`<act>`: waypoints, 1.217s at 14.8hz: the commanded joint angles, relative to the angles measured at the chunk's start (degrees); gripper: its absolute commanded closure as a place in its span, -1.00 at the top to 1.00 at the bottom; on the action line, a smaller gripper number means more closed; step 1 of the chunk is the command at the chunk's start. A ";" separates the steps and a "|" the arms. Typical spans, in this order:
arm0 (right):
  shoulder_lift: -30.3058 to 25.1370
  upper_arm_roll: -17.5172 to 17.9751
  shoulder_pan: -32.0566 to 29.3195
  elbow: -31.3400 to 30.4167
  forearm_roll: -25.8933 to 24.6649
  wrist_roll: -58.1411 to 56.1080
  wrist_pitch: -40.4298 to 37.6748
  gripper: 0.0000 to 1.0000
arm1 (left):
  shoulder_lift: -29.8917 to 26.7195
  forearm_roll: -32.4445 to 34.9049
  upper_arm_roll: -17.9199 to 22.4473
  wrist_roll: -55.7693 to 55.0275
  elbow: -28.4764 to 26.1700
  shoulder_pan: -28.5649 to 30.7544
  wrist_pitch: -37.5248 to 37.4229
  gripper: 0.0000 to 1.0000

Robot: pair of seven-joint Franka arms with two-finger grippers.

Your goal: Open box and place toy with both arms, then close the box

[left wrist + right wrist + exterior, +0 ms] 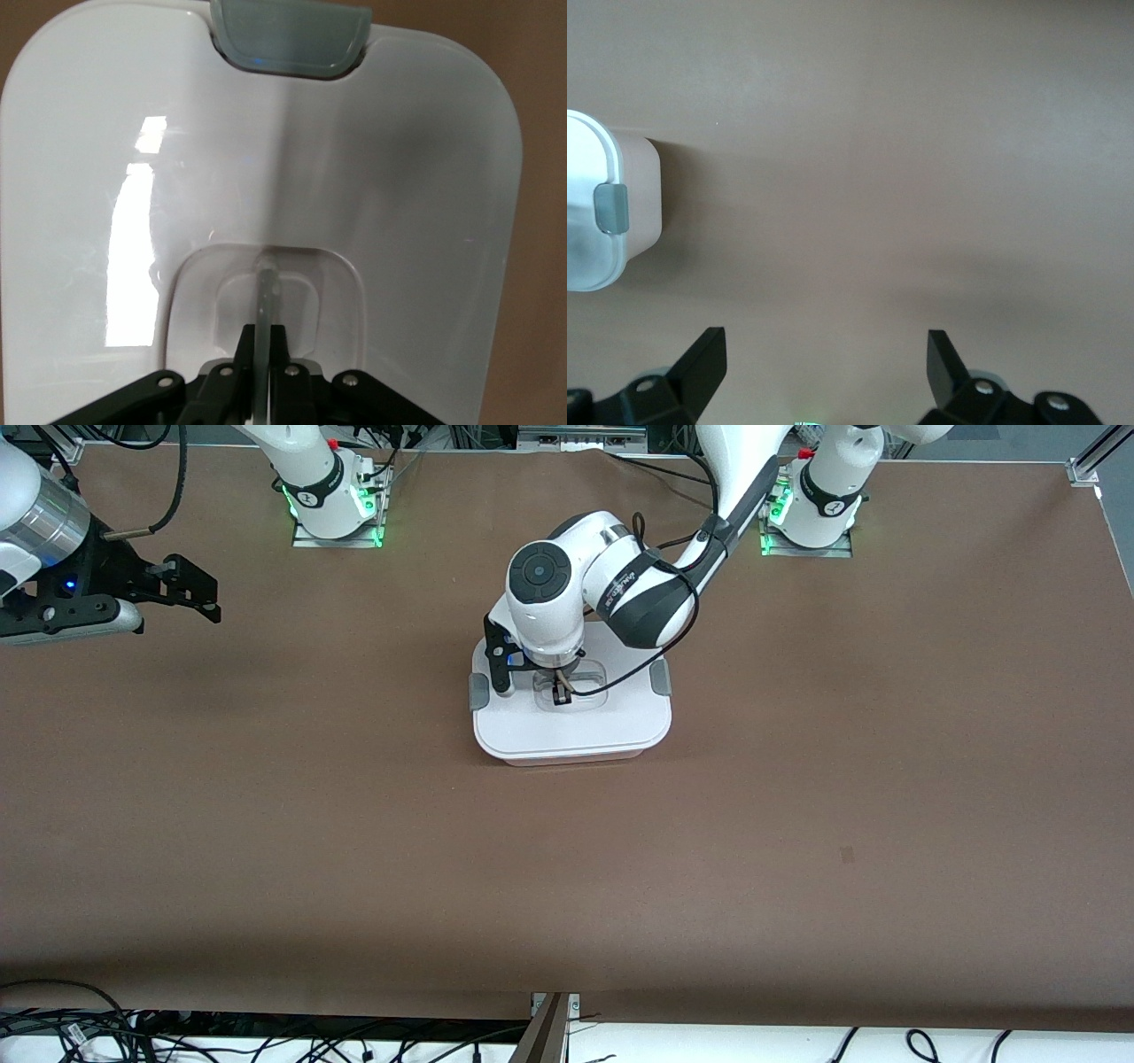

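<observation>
on the brown table (266,824), the left gripper (562,693) pinches the box (571,731) lid's clear handle (263,297), a thin grip that may slip; the right gripper (190,589) waits spread over bare table.

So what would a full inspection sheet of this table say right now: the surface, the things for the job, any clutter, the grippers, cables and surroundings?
Surface: brown table, one small dark mark toward the left arm's end.
Box: box mid-table, white lid on; grey clips at both sides.
Toy: nothing seen.
Clutter: nothing seen.
Left gripper: left gripper shut on the lid's clear handle.
Right gripper: right gripper open over bare table at the right arm's end, waiting.
Cables: black cable looping along the left arm; more at the table's near edge.
Surroundings: arm bases with green lights.
</observation>
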 commanded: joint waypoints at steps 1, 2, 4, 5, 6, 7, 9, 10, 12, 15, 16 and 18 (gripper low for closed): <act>1.18 0.06 0.53 2.13 -0.77 1.06 -0.54 1.00 | 1.40 -0.81 1.02 -1.54 3.20 -0.70 0.61 0.26; 1.27 -0.03 0.36 2.13 -0.33 1.24 -0.54 1.00 | 1.13 -0.98 1.02 -1.89 3.73 -0.53 0.52 0.99; 1.45 -0.03 0.53 2.39 -0.59 1.15 -0.54 1.00 | 1.04 -1.25 1.11 -2.24 5.39 0.00 0.35 1.00; 1.36 0.05 0.53 2.39 -0.68 1.15 -0.54 1.00 | 0.87 -1.42 1.11 -2.24 5.75 0.26 0.17 1.00; 1.27 0.06 0.53 2.39 -0.77 1.15 -0.28 1.00 | 0.52 -1.51 1.02 -2.24 5.76 0.87 0.08 1.00; 1.62 0.06 0.62 2.30 -0.85 1.24 -0.37 1.00 | -0.01 -1.60 1.02 -2.24 5.76 2.27 -0.09 1.00; 2.06 -0.12 0.27 2.30 -0.68 1.33 -0.37 1.00 | -0.80 -3.60 1.02 -2.85 5.76 5.00 -0.62 1.00; 2.06 -0.12 0.27 2.30 -0.68 1.33 -0.46 1.00 | -1.06 -3.79 1.72 -3.21 5.76 5.88 -1.32 1.00; 2.06 -0.21 0.27 2.30 -0.68 1.33 -0.46 1.00 | -1.15 -4.32 2.25 -2.77 5.84 11.40 -1.94 1.00; 2.06 -0.21 0.27 2.21 -0.68 1.33 -0.54 1.00 | -2.20 -4.41 2.34 -2.68 5.67 20.97 -4.31 1.00; 2.06 -0.21 0.27 2.21 -0.68 1.33 -0.54 1.00 | -2.90 -4.32 2.43 -2.68 5.58 23.70 -4.31 1.00; 2.06 -0.21 0.18 2.04 -0.68 1.33 -0.54 1.00 | -5.96 -3.71 5.56 -3.03 5.06 26.89 -3.88 1.00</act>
